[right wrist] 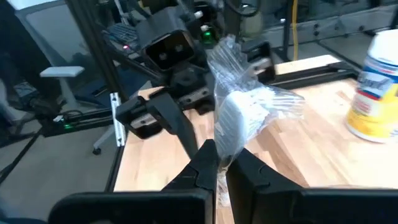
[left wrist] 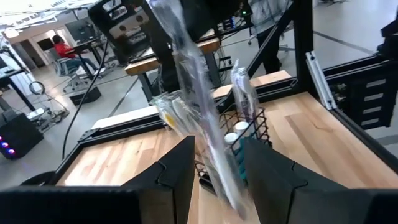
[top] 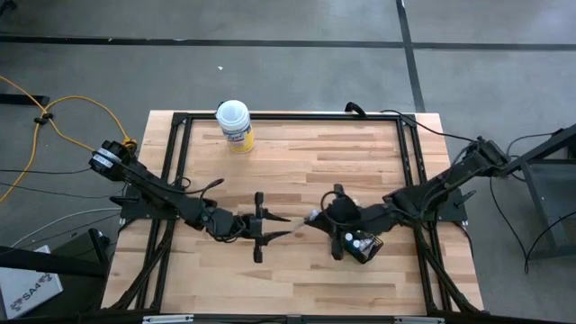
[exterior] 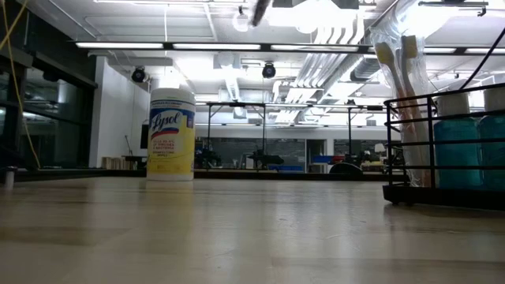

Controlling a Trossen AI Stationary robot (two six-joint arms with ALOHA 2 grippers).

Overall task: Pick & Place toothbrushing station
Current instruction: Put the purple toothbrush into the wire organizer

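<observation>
One crinkly plastic-wrapped toothbrush (right wrist: 239,112) pinched by right claw (right wrist: 219,163).

I find the wipes canister (top: 234,123) standing at the bench's (top: 297,270) far edge, left of centre. The toothbrush holder (top: 358,245) sits right of centre, nearer the front edge. Both grippers meet mid-bench, left gripper (top: 274,228) beside right gripper (top: 310,219).

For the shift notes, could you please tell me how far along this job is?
Done: the black wire toothbrushing station holds blue bottles and wrapped brushes. In hand: the right gripper shut on a clear-wrapped toothbrush, the left gripper open around it. Left, probably: seating that toothbrush in the station.
</observation>
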